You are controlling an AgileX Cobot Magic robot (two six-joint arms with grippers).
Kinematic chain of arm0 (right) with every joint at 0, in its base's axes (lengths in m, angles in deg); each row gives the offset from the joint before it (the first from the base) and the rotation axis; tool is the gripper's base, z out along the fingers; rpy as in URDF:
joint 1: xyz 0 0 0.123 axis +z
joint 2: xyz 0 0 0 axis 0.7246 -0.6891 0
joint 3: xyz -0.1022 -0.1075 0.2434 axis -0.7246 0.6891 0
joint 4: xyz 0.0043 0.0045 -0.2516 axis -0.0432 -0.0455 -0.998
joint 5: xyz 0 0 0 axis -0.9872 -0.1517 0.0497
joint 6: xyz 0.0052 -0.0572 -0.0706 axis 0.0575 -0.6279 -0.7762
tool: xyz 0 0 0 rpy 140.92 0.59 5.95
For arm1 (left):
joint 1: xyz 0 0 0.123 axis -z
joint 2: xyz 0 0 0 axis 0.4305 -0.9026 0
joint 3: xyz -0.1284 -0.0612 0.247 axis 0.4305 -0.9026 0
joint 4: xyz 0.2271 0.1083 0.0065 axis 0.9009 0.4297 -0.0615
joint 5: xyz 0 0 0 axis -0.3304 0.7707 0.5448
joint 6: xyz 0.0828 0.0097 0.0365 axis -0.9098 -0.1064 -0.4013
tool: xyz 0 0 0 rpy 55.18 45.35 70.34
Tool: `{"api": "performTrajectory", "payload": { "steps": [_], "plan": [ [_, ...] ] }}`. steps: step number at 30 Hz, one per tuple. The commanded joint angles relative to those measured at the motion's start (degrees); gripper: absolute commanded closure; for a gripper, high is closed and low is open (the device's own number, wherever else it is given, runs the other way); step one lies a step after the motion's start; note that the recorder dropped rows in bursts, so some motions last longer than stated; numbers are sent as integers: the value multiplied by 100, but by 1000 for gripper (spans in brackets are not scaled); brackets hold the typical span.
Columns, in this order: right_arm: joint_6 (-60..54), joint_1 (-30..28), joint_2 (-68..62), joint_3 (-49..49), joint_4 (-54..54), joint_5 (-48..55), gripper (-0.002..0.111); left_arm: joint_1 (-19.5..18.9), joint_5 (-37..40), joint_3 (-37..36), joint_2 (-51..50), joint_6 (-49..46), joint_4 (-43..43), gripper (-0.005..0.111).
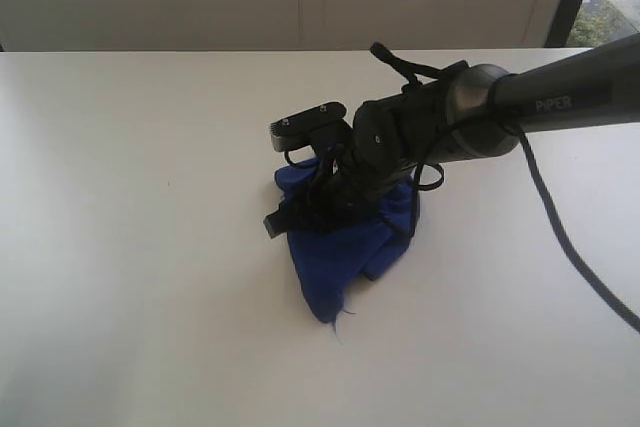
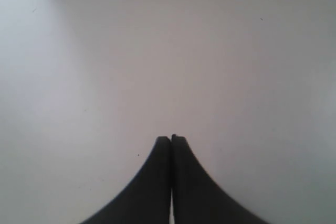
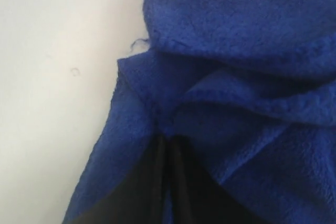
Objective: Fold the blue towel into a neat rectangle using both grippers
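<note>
Over the blue towel [image 3: 236, 35], the right gripper [image 3: 167, 142] has its two dark fingers [image 3: 147, 182] pressed together, with no cloth caught where they meet. Soft folds of the towel bunch up just beyond the fingertips and spread to one side of them. On the other side lies the bare white table [image 3: 47, 103]. A short loose thread [image 3: 137, 43] curls out from the towel's hem a little ahead of the tips.

Seen from the exterior camera, the right arm [image 1: 560, 92] stretches over the table and its gripper points down into the towel. The towel lies directly under the gripper as a crumpled heap rather than a flat sheet. One pointed corner [image 1: 325, 312] trails out from beneath the gripper, ending in a wisp of thread.

The left gripper [image 2: 171, 139] has its fingers closed against each other, tip to tip, with only a hairline seam between them. Plain table surface fills the space beneath and ahead of it.
</note>
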State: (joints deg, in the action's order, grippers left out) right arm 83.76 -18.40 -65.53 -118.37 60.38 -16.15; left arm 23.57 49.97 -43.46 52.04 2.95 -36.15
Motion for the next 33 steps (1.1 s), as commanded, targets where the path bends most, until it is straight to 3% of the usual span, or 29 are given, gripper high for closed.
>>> {"api": "performTrajectory", "payload": {
  "steps": [1,16,27,33],
  "plan": [
    [31,-13,118,-10,-36,6,108,-25,-26,-30,24,-1,11,106],
    [31,-13,742,-10,-64,150,108,-25,-26,-30,24,-1,11,106],
    [534,-702,1436,-10,-308,1414,108,-25,-26,-30,24,-1,11,106],
    [546,-809,1759,43,-748,2173,108,-25,-26,-30,24,-1,11,106]
  ]
}}
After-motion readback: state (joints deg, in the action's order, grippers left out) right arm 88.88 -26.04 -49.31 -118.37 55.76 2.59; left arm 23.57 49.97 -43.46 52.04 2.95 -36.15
